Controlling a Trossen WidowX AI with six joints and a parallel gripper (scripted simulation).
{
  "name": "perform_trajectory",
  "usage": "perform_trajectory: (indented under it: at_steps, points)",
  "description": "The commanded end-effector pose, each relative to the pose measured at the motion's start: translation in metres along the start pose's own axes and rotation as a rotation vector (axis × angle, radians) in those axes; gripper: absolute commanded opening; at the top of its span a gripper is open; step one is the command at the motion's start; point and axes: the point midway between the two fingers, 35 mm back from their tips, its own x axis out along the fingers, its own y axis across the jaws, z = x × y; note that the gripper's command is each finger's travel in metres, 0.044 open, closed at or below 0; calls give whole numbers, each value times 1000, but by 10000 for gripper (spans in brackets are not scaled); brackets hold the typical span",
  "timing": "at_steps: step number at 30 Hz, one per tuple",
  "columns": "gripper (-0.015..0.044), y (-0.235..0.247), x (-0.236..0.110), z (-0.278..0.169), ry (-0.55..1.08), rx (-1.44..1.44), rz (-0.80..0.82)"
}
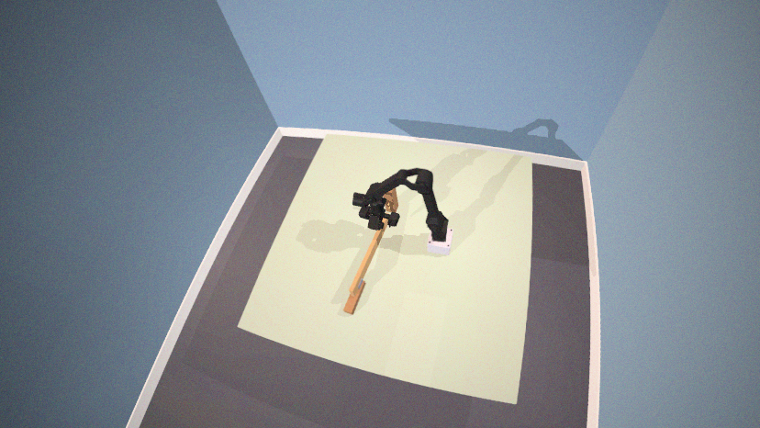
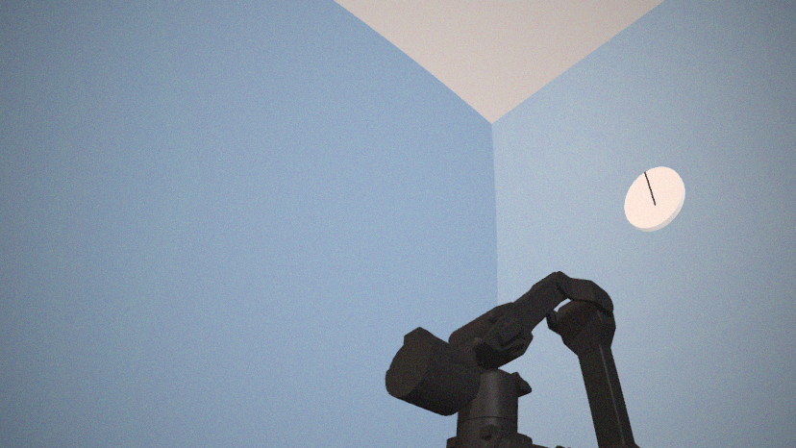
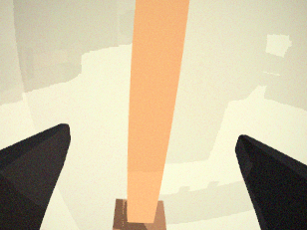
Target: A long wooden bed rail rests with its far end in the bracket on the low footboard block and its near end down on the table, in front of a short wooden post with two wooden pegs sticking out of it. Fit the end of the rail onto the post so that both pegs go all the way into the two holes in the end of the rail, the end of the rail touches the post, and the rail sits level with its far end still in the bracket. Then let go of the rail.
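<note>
The long wooden rail point(image 1: 366, 260) point(image 3: 158, 94) runs from the low footboard block point(image 1: 351, 304) at the front toward the short post point(image 1: 393, 200), which the arm partly hides. My gripper point(image 1: 384, 220) point(image 3: 156, 138) is open and hangs over the rail's end nearest the post, with one dark finger on each side of the rail and well clear of it. I cannot see the pegs. The exterior view shows only upper arm links against the wall.
The pale green tabletop is above the dark floor, which has white skirting boards point(image 1: 212, 250). The arm's white base point(image 1: 440, 244) stands to the right of the rail. A white disc point(image 2: 654, 197) hangs on the blue wall.
</note>
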Motion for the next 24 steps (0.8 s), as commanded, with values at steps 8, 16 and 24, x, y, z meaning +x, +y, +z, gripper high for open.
perform_trajectory:
  at_steps: [8,16,24]
  points:
    - [440,3,21,-1,7,-6,11]
    - [440,4,33,-1,7,-5,11]
    - [387,5,40,-1,7,-6,11]
